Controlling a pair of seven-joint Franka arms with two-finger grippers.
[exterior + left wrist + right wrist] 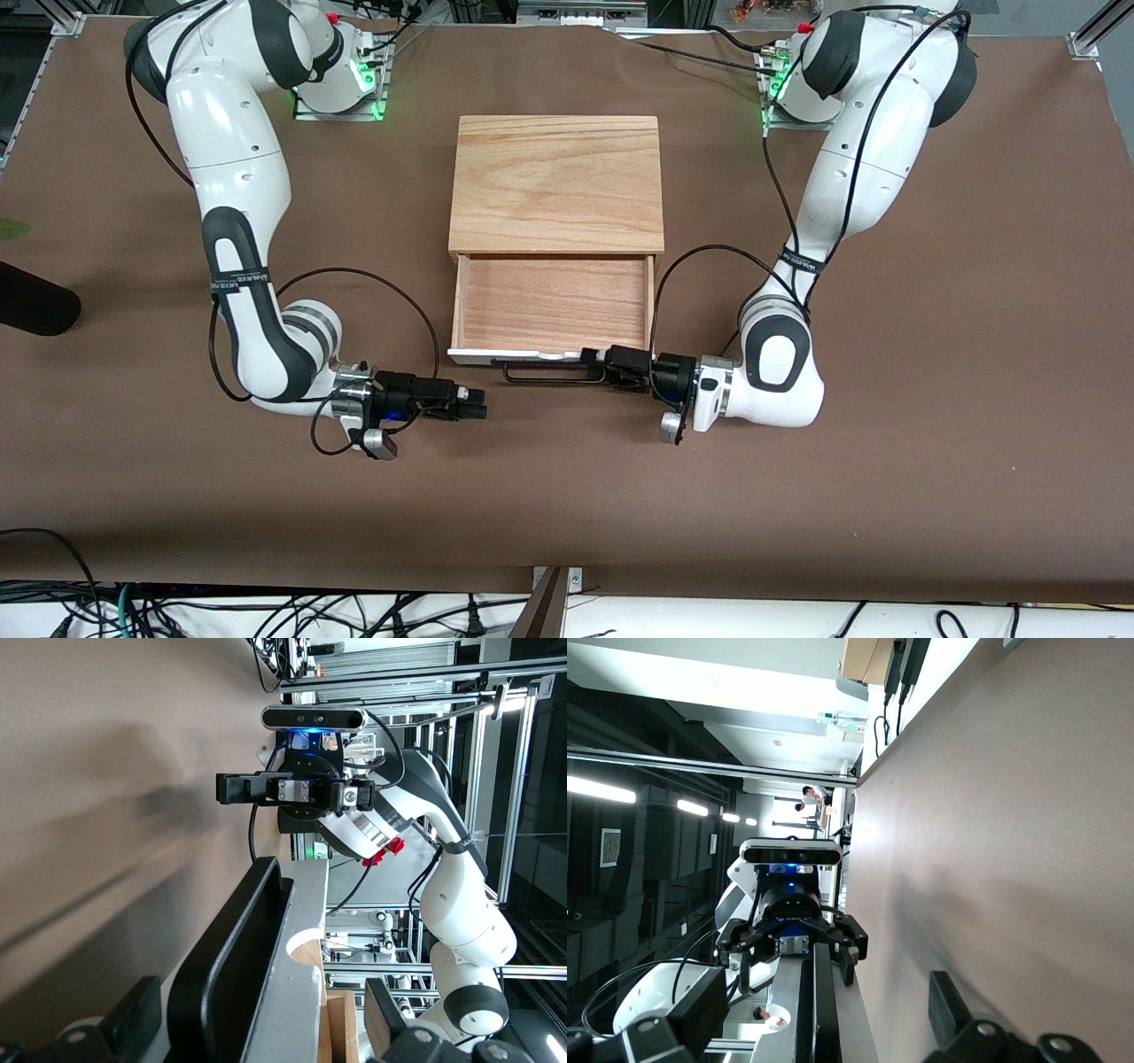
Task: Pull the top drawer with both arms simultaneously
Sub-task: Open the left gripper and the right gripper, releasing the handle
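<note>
Top drawer (554, 304) stands pulled out: light, rigid wood; I judge its thin bar handle (540, 373) the only hold. Left gripper (592, 361) spread around the handle, right gripper (481, 407) spread, clear, over the counter (886, 461).

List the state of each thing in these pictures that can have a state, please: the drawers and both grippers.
top drawer: pulled out, empty inside.
black bar handle: left gripper's fingers around one end, not clamped.
left gripper: open, at the handle.
right gripper: open, off the handle, holding nothing.
lower drawer: cannot tell, hidden under the top one.
</note>
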